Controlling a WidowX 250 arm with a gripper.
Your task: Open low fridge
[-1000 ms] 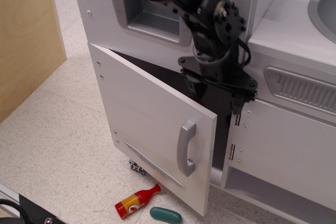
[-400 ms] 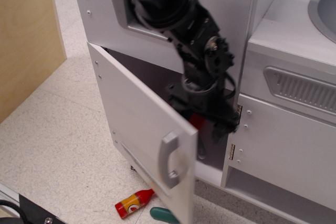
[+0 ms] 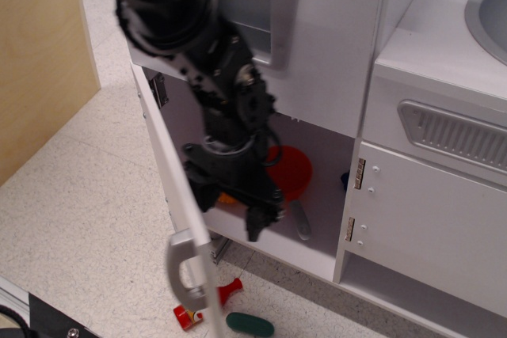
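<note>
The low fridge door [image 3: 161,144] stands swung wide open and shows almost edge-on, hinged at the left. Its curved grey handle [image 3: 183,269] hangs near the bottom front. My black gripper [image 3: 226,210] is just inside the opening, right beside the door's inner face, pointing down. Its fingers [image 3: 254,225] are spread apart with nothing between them. The fridge's inside [image 3: 317,156] is exposed. It holds a red round plate [image 3: 290,172], an orange item [image 3: 227,197] and a grey utensil [image 3: 299,220].
A red toy bottle [image 3: 226,292] and a green oval piece [image 3: 249,324] lie on the floor under the door. A wooden panel [image 3: 40,53] stands at the left. A handleless cabinet door with brass hinges [image 3: 432,227] is at the right, the dispenser panel [image 3: 317,29] above.
The door has swung from partly open to wide open, now edge-on. My arm has moved left and down with it, uncovering the red plate and the inside.
</note>
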